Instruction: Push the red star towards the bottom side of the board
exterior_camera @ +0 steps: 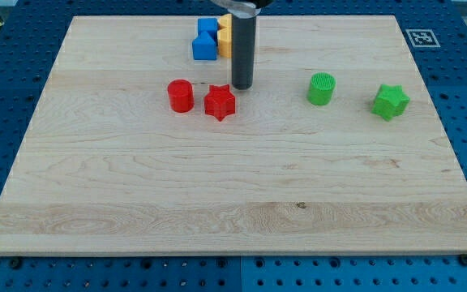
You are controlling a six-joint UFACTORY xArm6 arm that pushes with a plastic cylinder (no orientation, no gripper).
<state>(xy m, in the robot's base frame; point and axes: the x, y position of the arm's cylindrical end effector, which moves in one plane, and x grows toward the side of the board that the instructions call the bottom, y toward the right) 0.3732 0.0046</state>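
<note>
The red star (220, 103) lies on the wooden board (233, 186) a little above and left of its middle. My tip (242, 87) rests on the board just above and to the right of the star, close to its upper right point; I cannot tell whether they touch. A red cylinder (180, 95) stands just left of the star.
Blue blocks (205, 42) and a yellow block (224, 36) cluster at the view's top, partly behind the rod. A green cylinder (321, 88) and a green star (390, 101) lie at the right. A fiducial marker (419, 36) sits beyond the board's top right corner.
</note>
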